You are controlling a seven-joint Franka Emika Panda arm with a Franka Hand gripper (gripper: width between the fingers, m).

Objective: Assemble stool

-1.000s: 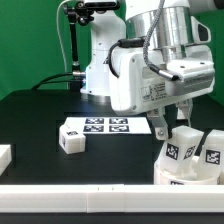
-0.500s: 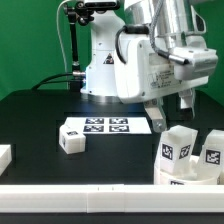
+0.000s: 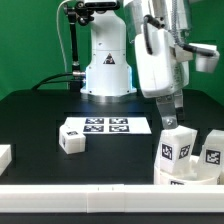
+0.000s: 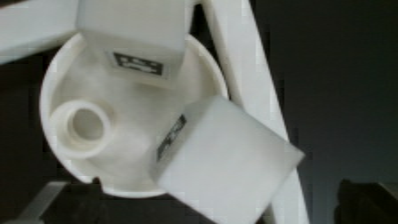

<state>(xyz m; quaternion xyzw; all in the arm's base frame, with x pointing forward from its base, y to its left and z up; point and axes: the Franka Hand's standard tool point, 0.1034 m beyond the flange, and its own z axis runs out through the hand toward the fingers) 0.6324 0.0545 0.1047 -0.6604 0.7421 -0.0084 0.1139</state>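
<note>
White leg [image 3: 178,146] stands on the seat disc [image 3: 166,173]; my claw [image 3: 172,118] has swung round above it, parted.

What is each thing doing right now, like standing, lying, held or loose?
gripper: above the stool's legs, nothing seen in it; open.
seat: flat on the table, carrying two legs.
leg under the gripper: upright on the seat.
leg beside it: upright on the seat.
third leg: loose on the table, by the marker board.
seat's socket: empty.
</note>
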